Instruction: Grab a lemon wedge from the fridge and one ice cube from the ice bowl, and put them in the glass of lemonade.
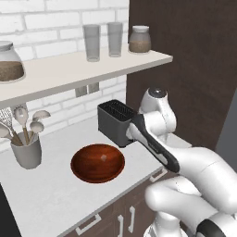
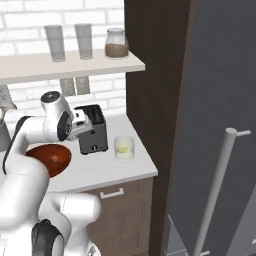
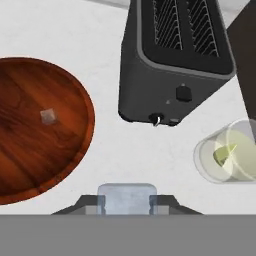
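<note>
Looks like we've got the lemon wedge (image 3: 224,154) sitting in the glass (image 3: 229,158) already, so that half's done. Our end effector (image 3: 126,199) is pinching an ice cube (image 3: 126,198) over the table (image 3: 130,155). The glass is ahead to its right, the bowl (image 3: 35,130) with one more cube to its left, so only the drop is left.

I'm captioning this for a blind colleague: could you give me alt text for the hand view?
The gripper holds an ice cube above a white counter. Ahead: a dark toaster, a wooden ice bowl containing another cube, and the glass of lemonade with a lemon wedge inside.
</note>
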### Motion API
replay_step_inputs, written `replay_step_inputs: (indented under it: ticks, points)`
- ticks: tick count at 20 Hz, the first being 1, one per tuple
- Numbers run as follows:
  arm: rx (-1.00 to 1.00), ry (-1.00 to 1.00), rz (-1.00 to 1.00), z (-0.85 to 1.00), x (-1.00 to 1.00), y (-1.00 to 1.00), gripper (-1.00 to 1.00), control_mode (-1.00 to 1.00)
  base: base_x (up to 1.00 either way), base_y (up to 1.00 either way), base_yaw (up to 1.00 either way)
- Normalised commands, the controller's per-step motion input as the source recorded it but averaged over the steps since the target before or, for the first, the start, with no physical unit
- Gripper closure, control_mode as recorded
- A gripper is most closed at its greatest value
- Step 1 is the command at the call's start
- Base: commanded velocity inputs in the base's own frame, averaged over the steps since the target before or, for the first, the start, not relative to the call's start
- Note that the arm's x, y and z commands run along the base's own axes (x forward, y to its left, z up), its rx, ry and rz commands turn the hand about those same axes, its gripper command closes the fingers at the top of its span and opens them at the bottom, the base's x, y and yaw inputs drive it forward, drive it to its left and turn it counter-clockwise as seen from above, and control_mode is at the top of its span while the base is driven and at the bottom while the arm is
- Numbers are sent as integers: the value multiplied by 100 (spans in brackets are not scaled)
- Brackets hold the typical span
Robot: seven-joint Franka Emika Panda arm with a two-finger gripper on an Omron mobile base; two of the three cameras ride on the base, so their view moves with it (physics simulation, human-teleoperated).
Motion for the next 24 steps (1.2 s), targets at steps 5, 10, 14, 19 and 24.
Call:
replay_step_inputs:
  ticks: [5, 10, 14, 19, 24]
  points:
    - [-1, -19, -26, -10, -18, -69, 100, -100, 0, 0, 0]
    - [7, -30, -31, 7, -18, -63, 100, -100, 0, 0, 0]
    - [20, -8, -34, 10, 32, -76, 100, -100, 0, 0, 0]
    - [23, 0, -28, 13, 47, -48, 100, -100, 0, 0, 0]
    - [21, 0, -3, 25, 7, 0, 100, -100, 0, 0, 0]
